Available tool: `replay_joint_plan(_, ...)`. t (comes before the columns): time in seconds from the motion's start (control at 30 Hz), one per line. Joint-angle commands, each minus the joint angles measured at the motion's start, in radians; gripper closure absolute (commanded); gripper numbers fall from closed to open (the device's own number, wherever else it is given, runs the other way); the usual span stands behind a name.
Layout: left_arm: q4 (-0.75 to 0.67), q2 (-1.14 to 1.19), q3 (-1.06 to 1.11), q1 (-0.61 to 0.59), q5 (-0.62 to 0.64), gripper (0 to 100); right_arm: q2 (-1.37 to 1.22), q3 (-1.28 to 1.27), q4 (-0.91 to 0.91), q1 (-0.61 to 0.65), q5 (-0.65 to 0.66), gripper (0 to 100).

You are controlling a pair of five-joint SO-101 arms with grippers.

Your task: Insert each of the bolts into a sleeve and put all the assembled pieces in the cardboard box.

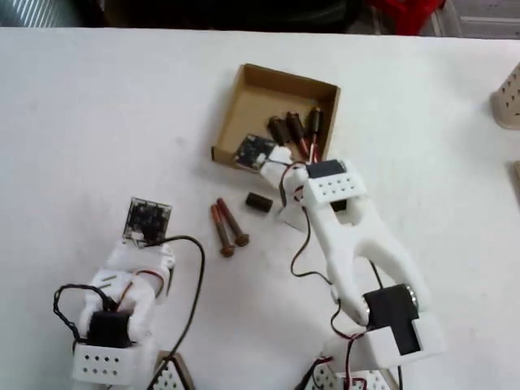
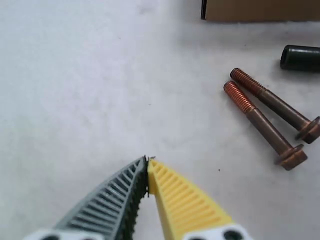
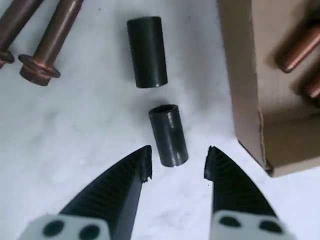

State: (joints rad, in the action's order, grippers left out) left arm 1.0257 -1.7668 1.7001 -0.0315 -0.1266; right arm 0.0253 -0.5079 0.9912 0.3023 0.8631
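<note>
Work surface: a white table (image 1: 97,122), with the cardboard box (image 1: 260,96) towards its far side.

Completed: several assembled pieces (image 1: 296,128) lie inside the box against one wall. There appear to be three or four, but the high view does not resolve the count.

Outstanding: two bare bolts (image 1: 227,227) lie side by side on the table, near the box and outside it. Two empty sleeves also lie on the table. The first sleeve (image 3: 168,135) is just beside the box wall and the second sleeve (image 3: 146,51) is beyond it, nearer the bolts. Judged from this, two insertions and two placements are left to do.

Right gripper (image 3: 177,160): jaws moderately open, straddling the near end of the first sleeve without touching it; nothing is held.

Left gripper (image 2: 148,162): jaws fully closed tip to tip and empty, low over bare table, well apart from the bolts.
</note>
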Motion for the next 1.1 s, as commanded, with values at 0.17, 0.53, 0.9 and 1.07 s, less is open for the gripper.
replay_joint_plan(0.17, 0.009, -0.015, -0.005, 0.004, -0.009, 98, -0.077, 0.003, -0.084, 0.007, 0.104, 83.6)
replay_joint_plan(0.53, 0.009, -0.015, -0.005, 0.005, -0.009, 98, -0.157, 0.008, -0.119, 0.005, 0.147, 85.5)
replay_joint_plan(0.9, 0.009, -0.015, -0.005, 0.002, -0.009, 98, -0.154, 0.005, -0.119, 0.002, 0.046, 98.1)
replay_joint_plan(1.07, 0.009, -0.015, -0.005, 0.001, -0.011, 98, -0.054, 0.000, -0.004, -0.016, -0.124, 98.1)
